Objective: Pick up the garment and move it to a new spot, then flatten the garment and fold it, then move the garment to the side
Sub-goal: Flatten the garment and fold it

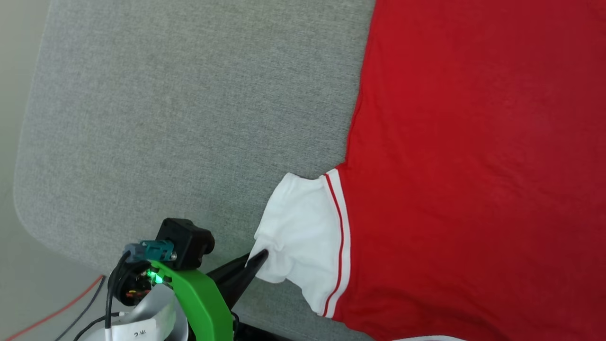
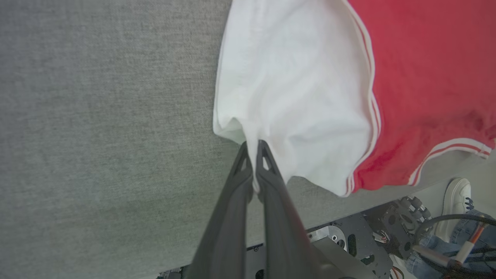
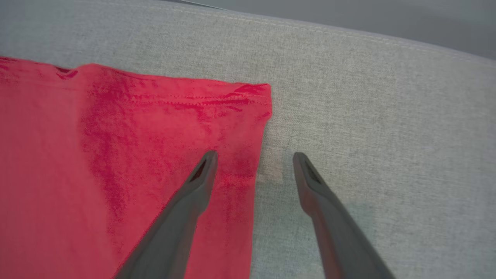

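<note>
The garment [image 1: 473, 166] may bunch if I tug: left gripper [image 2: 254, 144] pinches its sleeve [image 1: 303, 227], right gripper [image 3: 254, 155] gapes empty.

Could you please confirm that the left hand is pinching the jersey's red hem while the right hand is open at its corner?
Not quite: the left hand is pinching the white sleeve of the jersey, not its red hem, as the left wrist view shows. The right hand is indeed open at its corner.

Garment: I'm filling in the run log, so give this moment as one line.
left gripper: shut on sleeve | right gripper: open astride garment edge | garment: spread on grey surface
</note>
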You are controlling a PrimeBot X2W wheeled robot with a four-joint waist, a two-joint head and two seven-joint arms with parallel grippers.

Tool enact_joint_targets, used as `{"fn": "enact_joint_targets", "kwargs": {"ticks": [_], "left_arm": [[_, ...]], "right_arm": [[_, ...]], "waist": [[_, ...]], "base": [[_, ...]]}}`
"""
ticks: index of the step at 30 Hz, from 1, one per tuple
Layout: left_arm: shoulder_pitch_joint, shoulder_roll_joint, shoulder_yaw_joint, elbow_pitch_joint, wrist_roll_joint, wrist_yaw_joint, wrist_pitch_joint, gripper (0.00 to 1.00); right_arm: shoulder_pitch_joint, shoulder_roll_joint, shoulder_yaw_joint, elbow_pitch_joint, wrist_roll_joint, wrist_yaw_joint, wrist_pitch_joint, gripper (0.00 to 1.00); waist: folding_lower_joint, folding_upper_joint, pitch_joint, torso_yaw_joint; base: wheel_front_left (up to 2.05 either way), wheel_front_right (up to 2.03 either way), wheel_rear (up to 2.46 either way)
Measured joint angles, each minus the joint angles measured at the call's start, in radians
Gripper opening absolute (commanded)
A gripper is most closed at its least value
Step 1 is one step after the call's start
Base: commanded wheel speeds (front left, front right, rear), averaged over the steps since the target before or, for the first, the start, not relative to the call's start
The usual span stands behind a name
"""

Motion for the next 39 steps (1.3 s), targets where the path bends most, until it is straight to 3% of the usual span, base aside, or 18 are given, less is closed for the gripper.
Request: {"fn": "enact_joint_targets", "kwargs": {"ticks": [10,11,12,13,26,39], "left_arm": [[-0.041,-0.036,-0.019,0.03,0.018,-0.024,-0.031,0.0],[-0.044,-0.037,-0.021,0.036,0.018,-0.027,-0.033,0.0],[-0.047,-0.038,-0.022,0.04,0.018,-0.027,-0.034,0.0],[-0.049,-0.039,-0.022,0.046,0.02,-0.028,-0.036,0.0],[-0.058,-0.056,-0.019,0.101,0.026,-0.03,-0.058,0.0],[-0.026,-0.03,0.013,0.144,0.012,0.011,-0.06,0.0]], "right_arm": [[-0.043,-0.015,0.004,0.049,-0.077,0.0,0.023,1.0],[-0.043,-0.015,0.004,0.048,-0.077,0.0,0.028,0.8],[-0.043,-0.015,0.004,0.046,-0.077,0.0,0.034,0.3],[-0.043,-0.017,0.005,0.041,-0.077,0.0,0.041,0.0],[0.054,0.014,-0.024,0.023,-0.079,0.0,0.033,0.0],[0.332,0.081,-0.054,0.0,-0.008,0.0,-0.038,0.0]], "waist": [[-0.0001,0.0,0.07,0.083],[-0.0001,0.0,0.074,0.087],[-0.0001,0.0,0.077,0.091],[-0.0001,0.0,0.079,0.094],[-0.0001,0.0,0.026,0.076],[-0.0002,0.0,-0.137,-0.012]], "base": [[0.0,0.0,0.0],[0.0,0.0,0.0],[0.0,0.0,0.0],[0.0,0.0,0.0],[0.0,0.0,0.0],[0.0,0.0,0.0]]}}
